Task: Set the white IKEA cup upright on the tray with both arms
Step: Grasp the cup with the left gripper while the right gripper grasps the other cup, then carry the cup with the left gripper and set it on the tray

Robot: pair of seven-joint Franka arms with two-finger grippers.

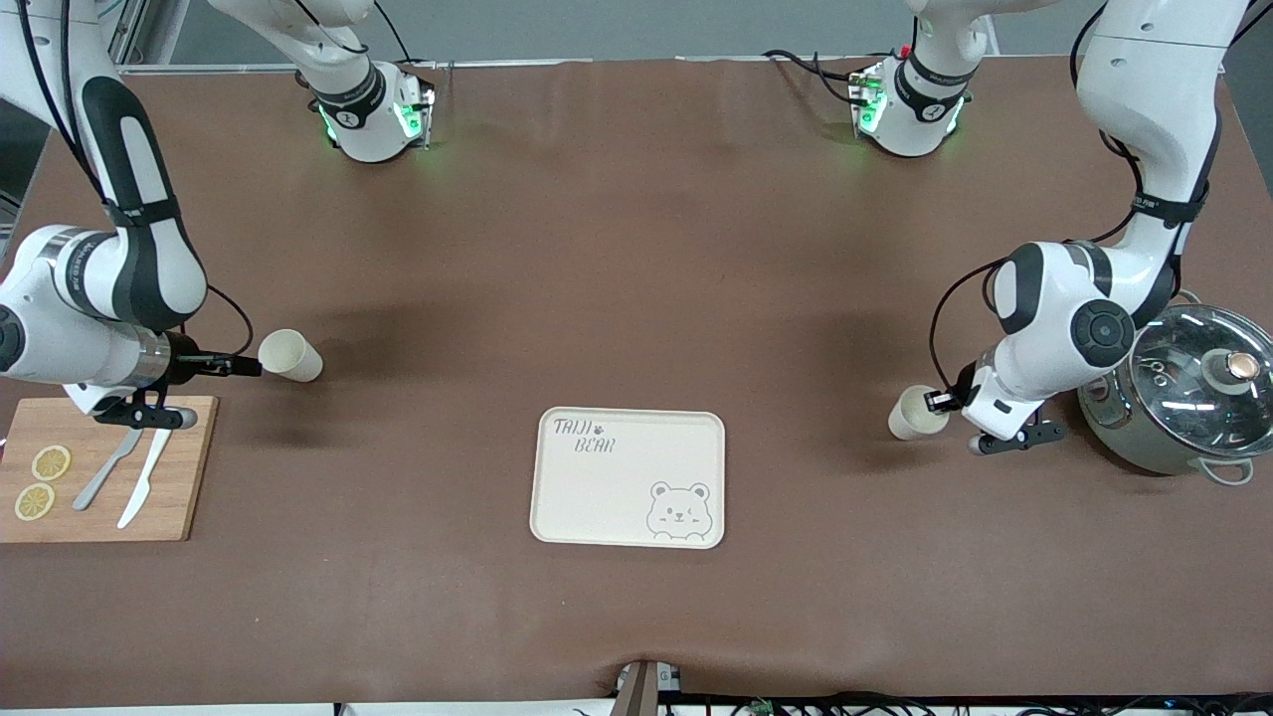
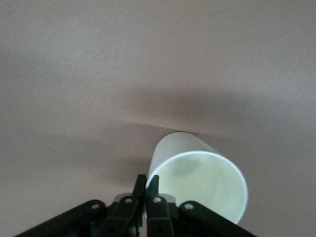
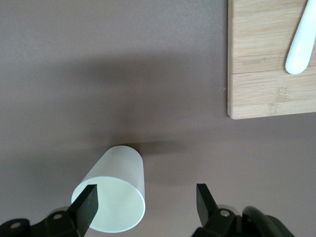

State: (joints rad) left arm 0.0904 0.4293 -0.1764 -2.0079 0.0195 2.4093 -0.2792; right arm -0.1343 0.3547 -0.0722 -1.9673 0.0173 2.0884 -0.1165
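Robot lab: two bench-mounted arms, brown-covered table, staged kitchen props (pot, cutting board).

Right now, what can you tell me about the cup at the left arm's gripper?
The cup is plain white, smooth and tapered, plastic by the look. It stands upright, open mouth toward the left gripper, and it looks empty inside. The gripper's fingers are pinched shut on the rim, one inside and one outside. It sits toward the left arm's end of the table, beside the steel pot, well apart from the tray.
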